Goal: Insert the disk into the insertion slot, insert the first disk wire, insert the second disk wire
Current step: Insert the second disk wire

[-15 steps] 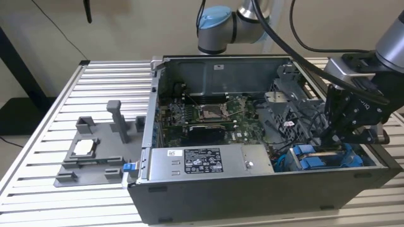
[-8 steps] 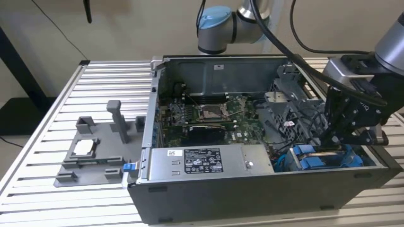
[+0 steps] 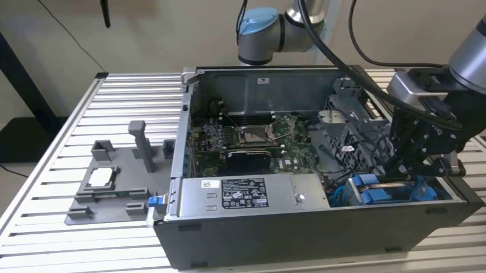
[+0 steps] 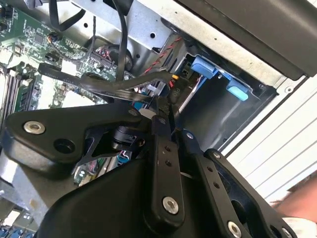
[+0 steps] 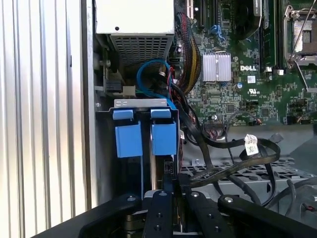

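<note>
My gripper (image 3: 412, 170) reaches down into the open computer case at the exterior view's right. It stands right over the insertion slot (image 5: 141, 106), a grey metal bay with two blue tabs (image 5: 164, 138). The fingertips (image 4: 159, 130) are pinched on the plug end of a flat black disk wire (image 4: 94, 82), close to the bay's mouth (image 4: 210, 106). Red and black wires (image 4: 171, 49) run beside it. The first wrist view has the gripper (image 5: 173, 191) just short of the blue tabs. Blue plastic (image 3: 377, 192) shows inside the bay, but the disk's grey body is hidden.
The motherboard (image 3: 251, 139) and power supply box (image 3: 243, 193) fill the case. Loose black cables (image 5: 233, 148) loop beside the bay. A grey plastic tray (image 3: 114, 182) with upright posts and a small silver chip lies on the slatted table (image 3: 129, 102) at the exterior view's left.
</note>
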Motion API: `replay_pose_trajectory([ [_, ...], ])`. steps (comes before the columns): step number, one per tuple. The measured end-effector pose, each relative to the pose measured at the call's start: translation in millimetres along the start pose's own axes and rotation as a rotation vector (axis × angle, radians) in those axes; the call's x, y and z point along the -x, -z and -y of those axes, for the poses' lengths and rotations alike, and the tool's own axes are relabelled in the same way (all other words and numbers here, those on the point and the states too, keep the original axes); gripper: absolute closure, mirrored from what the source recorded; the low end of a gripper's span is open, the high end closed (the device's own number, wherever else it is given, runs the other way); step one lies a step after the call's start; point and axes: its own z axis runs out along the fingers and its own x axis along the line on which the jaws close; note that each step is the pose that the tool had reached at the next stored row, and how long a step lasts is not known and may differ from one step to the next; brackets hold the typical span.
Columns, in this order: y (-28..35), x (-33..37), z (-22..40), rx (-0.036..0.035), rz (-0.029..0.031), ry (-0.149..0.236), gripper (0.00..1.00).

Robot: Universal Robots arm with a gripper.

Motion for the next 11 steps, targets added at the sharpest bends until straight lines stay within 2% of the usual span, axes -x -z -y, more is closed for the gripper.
replay_pose_trajectory([
  [1,0.0,-0.2,0.1,-0.0001,0.0008,0.0,0.84],
  [3,-0.6,-1.0,1.1,0.0004,0.0116,0.001,0.82],
  [4,-0.3,-1.4,1.7,0.0011,0.0234,0.002,0.76],
  [5,0.5,-1.7,2.1,0.002,0.0344,0.002,0.76],
  [6,1.7,-1.7,2.7,0.0025,0.0428,0.002,0.76],
  [8,5.0,-1.3,2.9,0.003,0.0525,0.003,0.76],
  [11,11.3,-1.6,2.6,0.0033,0.0603,0.003,0.76],
])
